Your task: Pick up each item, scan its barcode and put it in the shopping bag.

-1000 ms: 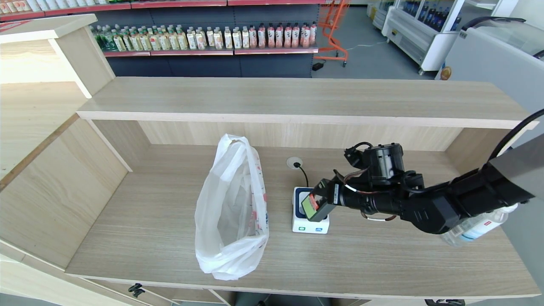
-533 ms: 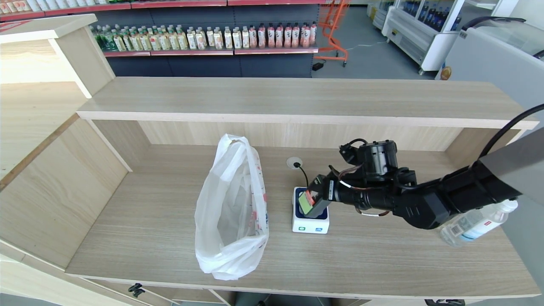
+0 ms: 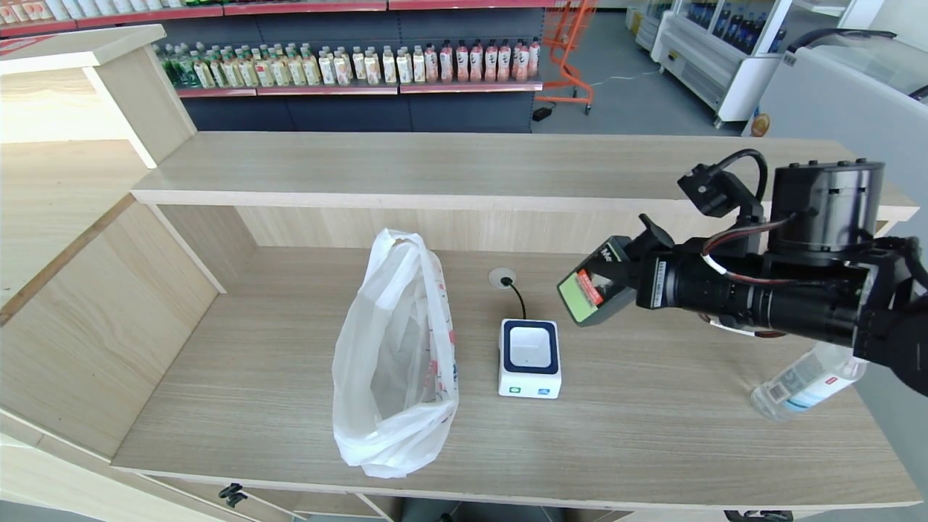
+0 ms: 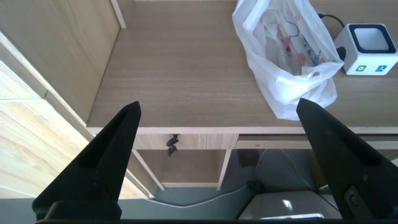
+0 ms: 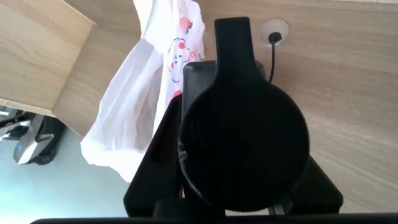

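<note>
— since a second ago my right pincer (image 3: 603,284) has risen off the scanner (image 3: 530,358) and swung back to my right, carrying the small box (image 3: 580,299) along.
— is it held firmly?
— yes, clamped by its dark sides, with the green and red face tilted toward the shopping bag (image 3: 395,355). it hangs in the air above the surface (image 3: 652,442), between scanner and bottle (image 3: 808,380).
— why so high?
— my guess is that the scan is done. the bag stands tall, so the box must clear its rim before going in.
— and the bag?
— just beside the scanner on my left, standing with its mouth open, which suits a drop from above.
— your left pincer (image 4: 217,106)?
— fingers spread wide, gripping nothing, parked off the near edge of the surface, out of the way.
— the bottle?
— standing at my far right, waiting its turn.
</note>
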